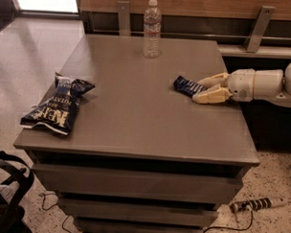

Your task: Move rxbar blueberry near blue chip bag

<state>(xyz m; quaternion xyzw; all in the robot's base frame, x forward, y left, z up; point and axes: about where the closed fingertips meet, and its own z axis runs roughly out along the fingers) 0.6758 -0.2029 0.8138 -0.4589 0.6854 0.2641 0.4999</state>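
Note:
The rxbar blueberry (186, 85), a small flat navy wrapper with white stripes, lies on the right part of the grey table (136, 108). My gripper (202, 90) reaches in from the right on a white arm, low on the tabletop. Its two cream fingers (212, 95) are closed on the bar's right end, one on each side. The blue chip bag (55, 105), large, crinkled and navy with pale letters, lies at the table's left edge, far from the bar and the gripper.
A clear water bottle (152, 28) stands upright at the back middle of the table. A wooden wall with metal brackets (258, 27) runs behind. A power strip (257, 204) lies on the floor at the right, and a dark object (6, 190) sits at the lower left.

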